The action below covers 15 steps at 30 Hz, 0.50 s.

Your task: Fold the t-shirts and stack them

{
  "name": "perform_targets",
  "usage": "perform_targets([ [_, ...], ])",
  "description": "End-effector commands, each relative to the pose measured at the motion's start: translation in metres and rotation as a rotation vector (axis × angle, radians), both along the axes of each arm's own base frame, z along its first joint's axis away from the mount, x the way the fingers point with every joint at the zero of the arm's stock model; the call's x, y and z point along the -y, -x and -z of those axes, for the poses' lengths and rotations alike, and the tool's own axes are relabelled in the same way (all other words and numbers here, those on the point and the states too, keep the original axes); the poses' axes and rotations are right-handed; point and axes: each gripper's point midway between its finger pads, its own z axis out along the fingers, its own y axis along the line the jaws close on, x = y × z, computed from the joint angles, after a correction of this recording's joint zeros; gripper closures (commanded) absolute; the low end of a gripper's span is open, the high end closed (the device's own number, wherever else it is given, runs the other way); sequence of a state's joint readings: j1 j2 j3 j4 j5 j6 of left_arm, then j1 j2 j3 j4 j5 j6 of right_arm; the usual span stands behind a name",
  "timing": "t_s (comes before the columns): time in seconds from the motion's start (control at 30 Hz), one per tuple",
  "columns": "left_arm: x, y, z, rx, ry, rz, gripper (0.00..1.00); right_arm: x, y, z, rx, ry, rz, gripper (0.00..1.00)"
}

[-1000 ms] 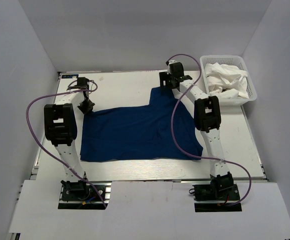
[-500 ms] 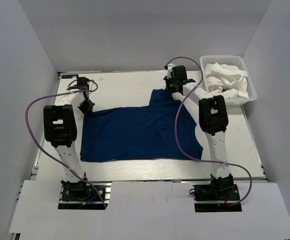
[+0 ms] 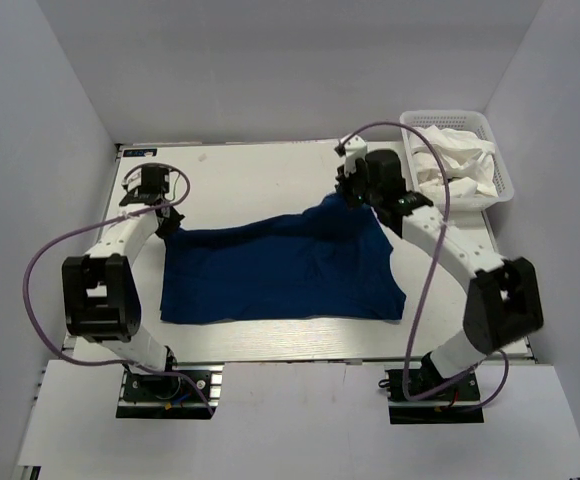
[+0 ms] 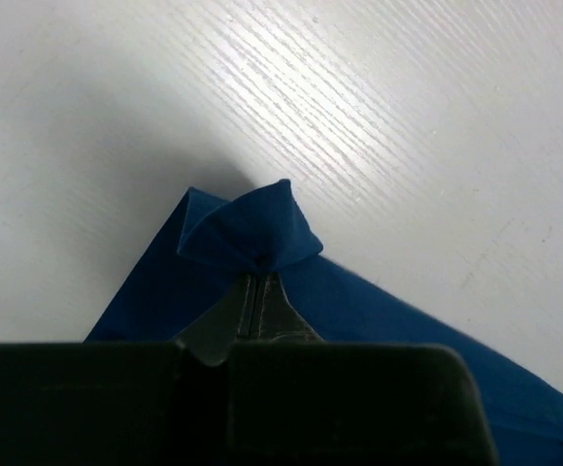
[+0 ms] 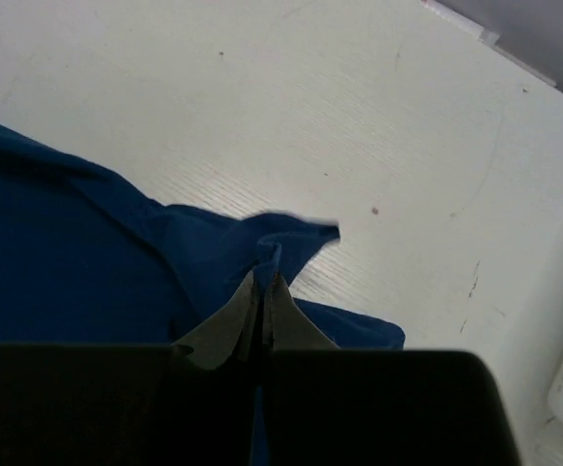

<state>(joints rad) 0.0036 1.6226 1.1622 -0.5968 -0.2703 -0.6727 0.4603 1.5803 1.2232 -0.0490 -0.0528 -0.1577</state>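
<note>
Navy t-shirt (image 3: 280,275) lies on the table (image 3: 250,170), left gripper (image 4: 259,283) pinching its far left corner, right gripper (image 5: 263,280) clamped on the far right one.

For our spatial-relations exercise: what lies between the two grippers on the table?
The navy t-shirt spans the stretch: left gripper and right gripper each pinch its far edge, seen in the top view.
</note>
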Motion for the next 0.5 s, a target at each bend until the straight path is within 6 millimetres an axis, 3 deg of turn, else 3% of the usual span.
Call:
perform_targets([
  [0.0,0.005,0.017,-0.006,0.029,0.005,0.016,1.00,0.011,0.045,0.020,-0.054,0.048,0.002,1.00],
  [0.03,0.007,0.019,-0.006,0.039,0.017,0.024,1.00,0.011,0.056,0.013,-0.044,0.030,-0.002,1.00],
  [0.1,0.008,0.028,-0.009,0.053,0.022,0.016,1.00,0.018,0.079,0.036,-0.098,0.069,0.015,1.00],
  [0.2,0.000,0.051,-0.001,0.026,-0.006,-0.031,1.00,0.019,0.111,0.035,-0.122,0.059,0.009,1.00],
  [0.47,0.000,0.075,0.005,0.048,0.021,-0.094,1.00,0.028,0.167,0.048,-0.195,0.043,0.064,1.00],
])
